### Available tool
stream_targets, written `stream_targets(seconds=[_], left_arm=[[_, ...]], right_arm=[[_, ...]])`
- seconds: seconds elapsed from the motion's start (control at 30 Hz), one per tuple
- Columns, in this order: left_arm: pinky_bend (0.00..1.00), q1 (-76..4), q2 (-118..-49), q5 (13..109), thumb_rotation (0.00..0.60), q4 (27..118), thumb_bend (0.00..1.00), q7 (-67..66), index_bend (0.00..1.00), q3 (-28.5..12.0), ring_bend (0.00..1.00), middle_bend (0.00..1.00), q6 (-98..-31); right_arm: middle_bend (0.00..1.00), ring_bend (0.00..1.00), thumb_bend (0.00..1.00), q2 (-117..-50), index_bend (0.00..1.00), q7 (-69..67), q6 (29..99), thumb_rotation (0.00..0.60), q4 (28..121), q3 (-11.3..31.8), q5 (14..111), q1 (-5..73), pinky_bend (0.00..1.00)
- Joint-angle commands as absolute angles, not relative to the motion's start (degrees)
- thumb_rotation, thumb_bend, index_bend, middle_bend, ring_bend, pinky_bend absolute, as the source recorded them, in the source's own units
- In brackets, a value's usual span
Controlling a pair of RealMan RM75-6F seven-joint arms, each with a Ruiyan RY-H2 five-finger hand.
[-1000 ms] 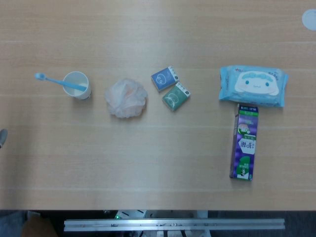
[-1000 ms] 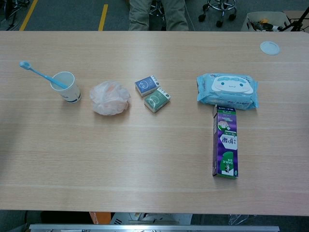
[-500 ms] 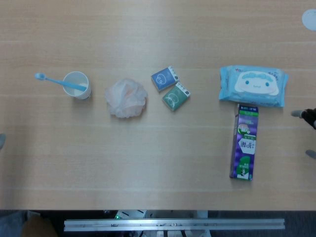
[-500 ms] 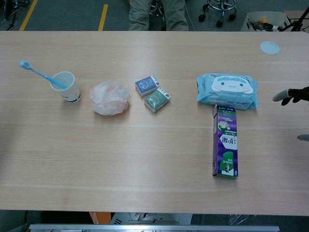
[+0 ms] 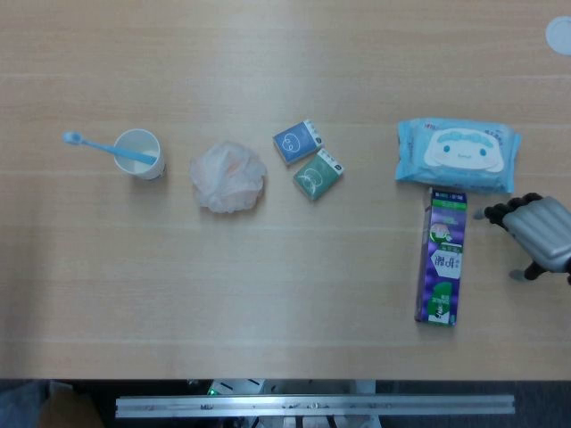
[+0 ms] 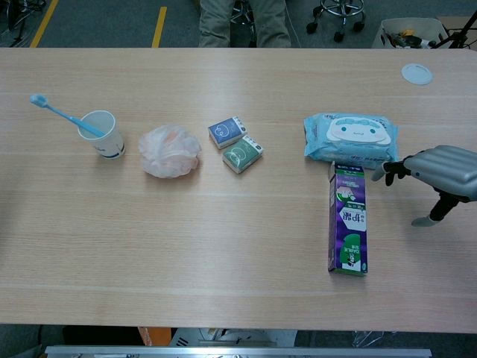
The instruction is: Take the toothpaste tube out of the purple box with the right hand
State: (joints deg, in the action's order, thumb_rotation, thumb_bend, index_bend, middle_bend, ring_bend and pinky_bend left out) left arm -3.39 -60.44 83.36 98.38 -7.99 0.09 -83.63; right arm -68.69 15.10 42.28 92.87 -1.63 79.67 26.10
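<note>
The purple box (image 5: pixel 442 256) lies flat on the table at the right, long axis running near to far, its far end just below the wipes pack; the chest view shows the purple box (image 6: pixel 347 218) closed. No toothpaste tube is visible. My right hand (image 5: pixel 536 234) hovers just right of the box, fingers spread and empty; in the chest view the right hand (image 6: pixel 438 173) is a short gap from the box's far end. My left hand is outside both views.
A blue wipes pack (image 5: pixel 457 155) lies just beyond the box. Two small tissue packs (image 5: pixel 308 160), a pale bath pouf (image 5: pixel 227 176) and a cup with a blue toothbrush (image 5: pixel 138 153) stand further left. A round lid (image 6: pixel 417 73) lies far right.
My right hand has come in from the right edge toward the purple box. A grey shape at the left edge has left the head view.
</note>
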Motion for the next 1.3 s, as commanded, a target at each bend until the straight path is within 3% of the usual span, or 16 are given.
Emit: stream_targets(seconds=[0.03,0.5,0.73,1.3], left_arm=[[0.11,-3.2,-60.35,83.28,0.6,98.21,0.27,-7.77,0.1,0.12,0.08,0.11,-83.78],[0.11,-2.7,-59.99,82.68,0.6,97.31,0.27,-6.6,0.1,-0.01,0.08,0.11,-83.67],[0.11,-2.16,-59.41,82.28,0.6,97.41,0.27,-6.35,0.1,-0.18,0.08,0.11,-84.27],[0.11,-2.16,-59.72,82.62,0.6,98.07,0.27,-6.99,0.1,0.14,0.08,0.11,-83.59]], right_arm=[[0.33,0.28,0.1,-70.75,0.21,16.8,40.69,0.6,91.92,-1.32,77.92,27.69,0.26],[0.33,0.29,0.1,-77.09,0.21,20.38,42.23,0.6,92.96,0.42,75.51,31.58,0.26],[0.33,0.29,0.1,-74.56,0.21,19.89,46.1,0.6,98.88,0.94,79.14,32.22,0.26],[0.33,0.29,0.1,-74.27,0.21,10.84,44.17,0.6,102.89,-10.43,95.43,33.4,0.26]])
